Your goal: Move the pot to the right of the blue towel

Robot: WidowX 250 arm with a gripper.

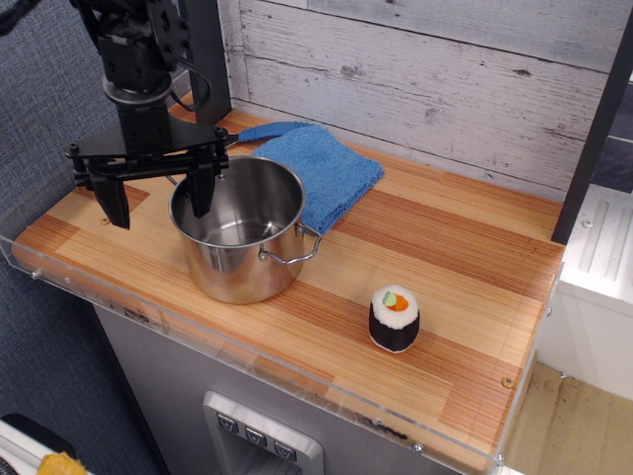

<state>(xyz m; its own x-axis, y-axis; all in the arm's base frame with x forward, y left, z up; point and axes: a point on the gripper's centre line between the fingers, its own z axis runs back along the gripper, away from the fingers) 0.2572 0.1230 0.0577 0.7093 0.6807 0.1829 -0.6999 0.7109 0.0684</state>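
Gripper: we see the black two-fingered gripper spread wide, apparently straddling the left rim.
Pot: shiny stainless-steel cylindrical pot front-left on the counter.
Towel: folded bright blue terry towel touching behind-right.

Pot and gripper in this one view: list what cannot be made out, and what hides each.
- Pot: its left handle is hidden behind the gripper.
- Gripper finger: whether it touches the pot's rim or hangs inside cannot be told from this angle.
- Fork: its tines are hidden by the arm.
- Blue towel: its near-left corner is hidden behind the pot.
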